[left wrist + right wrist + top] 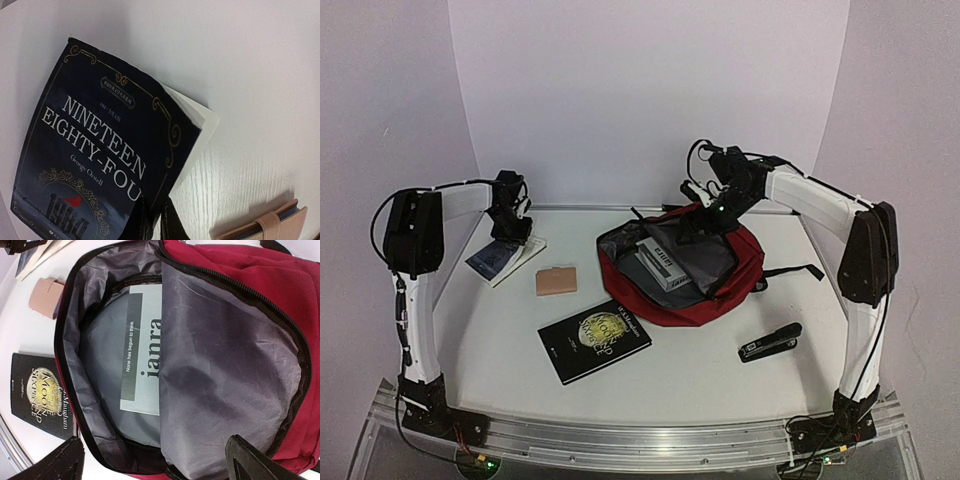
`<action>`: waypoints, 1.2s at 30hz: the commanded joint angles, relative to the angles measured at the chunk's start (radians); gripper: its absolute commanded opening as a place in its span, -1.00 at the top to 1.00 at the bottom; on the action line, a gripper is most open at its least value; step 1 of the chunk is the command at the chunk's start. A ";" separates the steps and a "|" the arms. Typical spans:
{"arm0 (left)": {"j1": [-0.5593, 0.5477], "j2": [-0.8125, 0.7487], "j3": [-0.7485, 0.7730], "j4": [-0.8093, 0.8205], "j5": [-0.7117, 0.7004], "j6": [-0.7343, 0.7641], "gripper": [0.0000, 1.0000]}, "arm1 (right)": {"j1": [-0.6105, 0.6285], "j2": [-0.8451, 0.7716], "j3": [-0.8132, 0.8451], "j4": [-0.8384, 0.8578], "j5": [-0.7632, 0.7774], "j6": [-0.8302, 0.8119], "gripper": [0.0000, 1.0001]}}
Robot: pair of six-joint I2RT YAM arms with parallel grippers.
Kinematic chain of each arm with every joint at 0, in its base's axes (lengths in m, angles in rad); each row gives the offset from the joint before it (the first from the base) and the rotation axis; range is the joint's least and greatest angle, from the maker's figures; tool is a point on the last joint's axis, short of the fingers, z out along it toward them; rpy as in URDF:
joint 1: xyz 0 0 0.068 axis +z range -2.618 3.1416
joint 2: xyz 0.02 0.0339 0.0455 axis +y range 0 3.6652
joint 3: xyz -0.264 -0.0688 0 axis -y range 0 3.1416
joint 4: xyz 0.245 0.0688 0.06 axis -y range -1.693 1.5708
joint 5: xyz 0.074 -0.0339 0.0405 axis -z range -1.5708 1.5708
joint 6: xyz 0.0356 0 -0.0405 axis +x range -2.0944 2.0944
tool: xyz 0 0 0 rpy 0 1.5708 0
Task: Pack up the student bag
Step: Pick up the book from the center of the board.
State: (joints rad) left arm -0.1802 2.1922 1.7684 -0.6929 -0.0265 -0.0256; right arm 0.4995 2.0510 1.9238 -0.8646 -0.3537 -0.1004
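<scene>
The student bag [742,265], dark red with grey lining, lies open at the table's middle right. A grey and white book [660,262] rests inside it; the right wrist view shows that book [142,350] under the lining of the bag [240,270]. My right gripper [700,228] hovers over the bag's far rim, its jaws wide apart and empty [155,465]. At the far left my left gripper [510,232] is shut on the edge of the dark Nineteen Eighty-Four book [100,150], with the fingers [172,222] pinching its cover.
A pink wallet [556,281] lies between the left book and the bag, also seen as the wallet [265,227]. A black book with a gold moon [593,340] sits in front of the bag. A black stapler [770,342] lies at the front right.
</scene>
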 commanded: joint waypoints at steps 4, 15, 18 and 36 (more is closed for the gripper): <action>0.006 -0.186 -0.031 0.007 -0.017 -0.051 1.00 | -0.004 -0.041 0.056 -0.010 -0.073 0.025 -0.97; 0.005 -0.313 0.001 0.007 -0.039 -0.063 0.99 | -0.004 -0.045 0.060 -0.008 -0.115 0.042 -0.97; 0.002 -0.332 0.026 -0.014 -0.040 -0.065 1.00 | -0.004 -0.040 0.067 -0.010 -0.126 0.048 -0.97; -0.053 -0.537 0.148 -0.084 0.092 -0.121 0.99 | -0.004 -0.010 0.100 0.012 -0.264 0.102 -0.97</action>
State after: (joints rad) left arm -0.2242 1.7684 1.8297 -0.8315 -0.0036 -0.1154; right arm 0.4995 2.0510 1.9758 -0.8693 -0.5549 -0.0322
